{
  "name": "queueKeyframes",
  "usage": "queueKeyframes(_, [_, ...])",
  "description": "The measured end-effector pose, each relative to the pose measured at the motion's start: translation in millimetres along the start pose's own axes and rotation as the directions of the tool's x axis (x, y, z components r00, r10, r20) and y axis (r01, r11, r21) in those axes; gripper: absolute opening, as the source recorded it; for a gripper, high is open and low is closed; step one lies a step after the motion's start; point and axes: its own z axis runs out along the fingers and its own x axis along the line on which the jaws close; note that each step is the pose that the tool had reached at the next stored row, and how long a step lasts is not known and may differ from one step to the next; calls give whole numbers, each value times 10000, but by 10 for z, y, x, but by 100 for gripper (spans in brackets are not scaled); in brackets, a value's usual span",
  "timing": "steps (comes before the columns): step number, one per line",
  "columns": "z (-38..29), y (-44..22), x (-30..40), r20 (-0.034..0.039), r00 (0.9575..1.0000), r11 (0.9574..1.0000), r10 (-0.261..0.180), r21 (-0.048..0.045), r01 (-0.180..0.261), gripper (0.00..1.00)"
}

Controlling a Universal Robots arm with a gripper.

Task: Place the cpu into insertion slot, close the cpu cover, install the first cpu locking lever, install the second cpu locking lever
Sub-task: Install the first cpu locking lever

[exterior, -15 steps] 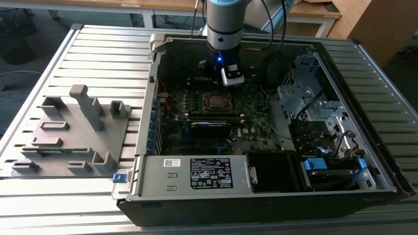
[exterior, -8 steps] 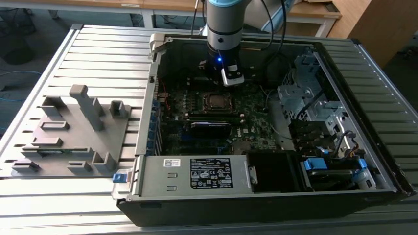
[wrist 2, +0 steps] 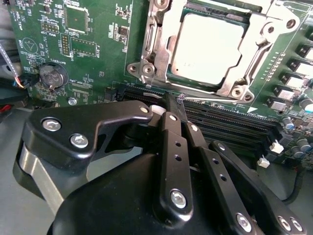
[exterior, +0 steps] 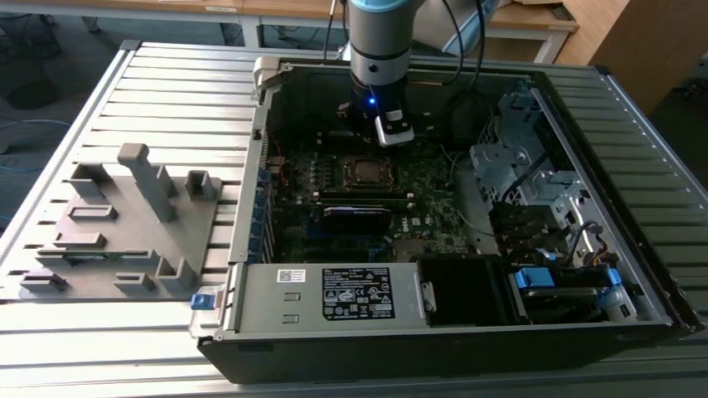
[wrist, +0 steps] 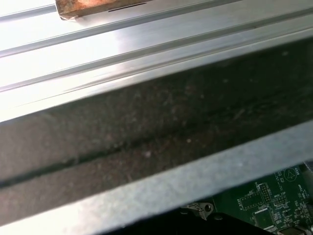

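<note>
Item, as I logged it: open computer case (exterior: 619, 274) on a ribbed metal table (exterior: 166, 91), wooden desks behind. The cpu (wrist 2: 208, 49) sat in its socket under the closed cpu cover (wrist 2: 161, 44). My gripper (wrist 2: 178, 105) hovered beside the socket, fingers pressed together, empty.

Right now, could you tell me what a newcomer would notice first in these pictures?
The open computer case on the slatted table, with the arm reaching down into it. In the second wrist view the gripper hangs beside the socket, where the cpu sits inside the cpu cover.
</note>
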Motion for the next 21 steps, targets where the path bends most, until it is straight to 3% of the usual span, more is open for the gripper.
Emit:
queueKeyframes(6, [1,-1,3,69,10000,10000,-10,-23,10,10])
queueKeyframes(21, [2,13,29,103,9999,10000,-16,-36,16,10])
